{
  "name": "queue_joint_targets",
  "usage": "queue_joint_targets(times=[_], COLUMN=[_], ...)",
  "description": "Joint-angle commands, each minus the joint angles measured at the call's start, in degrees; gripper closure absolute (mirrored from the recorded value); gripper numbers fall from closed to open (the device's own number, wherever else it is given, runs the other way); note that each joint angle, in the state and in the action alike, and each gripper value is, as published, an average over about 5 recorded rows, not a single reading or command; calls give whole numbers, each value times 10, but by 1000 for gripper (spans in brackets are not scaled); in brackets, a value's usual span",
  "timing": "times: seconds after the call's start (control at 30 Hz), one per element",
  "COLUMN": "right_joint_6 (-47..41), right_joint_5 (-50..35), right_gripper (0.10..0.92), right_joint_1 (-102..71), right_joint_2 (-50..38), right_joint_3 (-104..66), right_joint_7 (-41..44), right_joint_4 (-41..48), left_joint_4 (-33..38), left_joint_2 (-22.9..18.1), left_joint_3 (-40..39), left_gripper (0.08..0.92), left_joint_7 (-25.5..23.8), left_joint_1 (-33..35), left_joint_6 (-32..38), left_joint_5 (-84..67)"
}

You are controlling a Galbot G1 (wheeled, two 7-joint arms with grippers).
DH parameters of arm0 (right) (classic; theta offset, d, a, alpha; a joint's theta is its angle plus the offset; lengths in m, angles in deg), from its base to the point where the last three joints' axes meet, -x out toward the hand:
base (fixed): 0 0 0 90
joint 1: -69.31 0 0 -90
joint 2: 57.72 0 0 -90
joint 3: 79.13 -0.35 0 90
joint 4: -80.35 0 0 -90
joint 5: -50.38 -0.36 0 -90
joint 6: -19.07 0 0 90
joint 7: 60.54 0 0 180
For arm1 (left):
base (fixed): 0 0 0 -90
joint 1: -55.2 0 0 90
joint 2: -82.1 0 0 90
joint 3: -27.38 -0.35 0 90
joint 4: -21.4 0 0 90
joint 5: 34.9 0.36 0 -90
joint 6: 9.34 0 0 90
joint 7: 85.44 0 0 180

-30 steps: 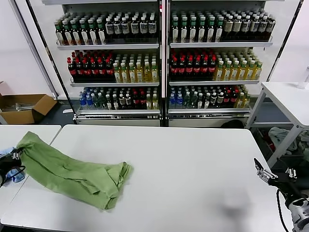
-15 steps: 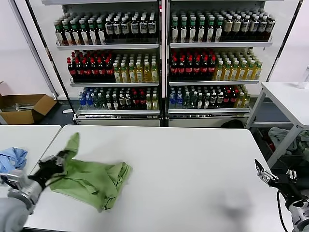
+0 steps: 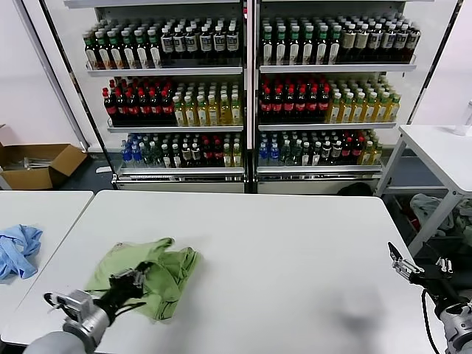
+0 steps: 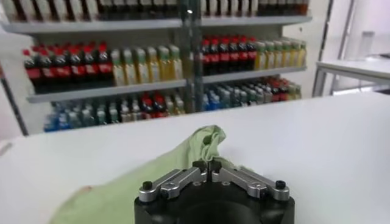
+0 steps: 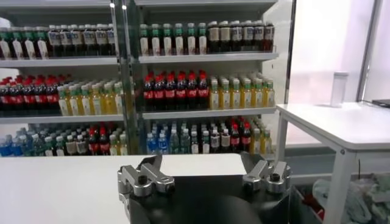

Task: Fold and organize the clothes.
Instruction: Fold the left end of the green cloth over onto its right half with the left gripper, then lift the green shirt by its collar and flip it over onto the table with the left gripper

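Observation:
One plain light green shirt (image 3: 168, 267) lies bunched and doubled over on the white table (image 3: 295, 243), near its front left. My left gripper (image 3: 135, 279) is low over the shirt's near side, shut on a fold of it. In the left wrist view the jaws (image 4: 207, 164) meet with green shirt cloth (image 4: 195, 143) rising from between the tips. My right gripper (image 3: 399, 262) is open and empty past the table's right front edge. Its fingers stand wide apart in the right wrist view (image 5: 201, 162). The checkered shirt is out of view.
A light blue cloth (image 3: 16, 249) lies on the separate left table (image 3: 51, 203). Drink shelves (image 3: 243, 96) stand behind the table. A cardboard box (image 3: 37, 164) sits on the floor at the far left. A white side table (image 3: 442, 147) stands at the right.
My left gripper has carried the shirt's left end rightwards over the rest, folding the long spread shirt into a compact bunch. The blue cloth is now uncovered. The right arm has not moved.

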Motion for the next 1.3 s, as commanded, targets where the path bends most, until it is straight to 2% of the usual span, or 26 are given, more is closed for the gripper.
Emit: queue_joint_targets(times=[0.03, 0.2, 0.43, 0.53, 0.63, 0.73, 0.97, 1.07, 1.3], right_joint_6=[-6, -9, -10, -9, -8, -8, -7, -8, -11], right_joint_5=[-2, -1, 0, -1, -1, 0, 4, 6, 13], right_gripper=[203, 203, 203, 203, 203, 203, 203, 203, 203], right_joint_1=[9, 13, 17, 17, 16, 15, 8, 6, 10], right_joint_2=[0, 3, 2, 1, 2, 3, 9, 10, 12], right_joint_3=[3, 9, 12, 11, 14, 18, 18, 16, 24], right_joint_7=[-4, -5, -5, -5, -4, -4, -5, -5, -8], right_joint_4=[-1, -1, 0, 2, 1, -3, -12, -17, -20], left_joint_4=[-5, 26, 109, 119, 87, 25, -127, -153, -189], left_joint_2=[-20, -18, -8, 7, 30, 54, 81, 81, 76], left_joint_3=[-103, -87, -11, 35, 83, 106, 75, 62, 33], left_gripper=[901, 866, 675, 588, 501, 415, 219, 184, 177], left_joint_7=[-8, -12, -4, 1, 10, 27, 59, 61, 59], left_joint_1=[-2, 11, 40, 35, 15, -13, -78, -93, -119], left_joint_6=[5, 4, -19, -26, -34, -47, -53, -53, -53], left_joint_5=[57, 50, -39, -77, -110, -165, -203, -198, -194])
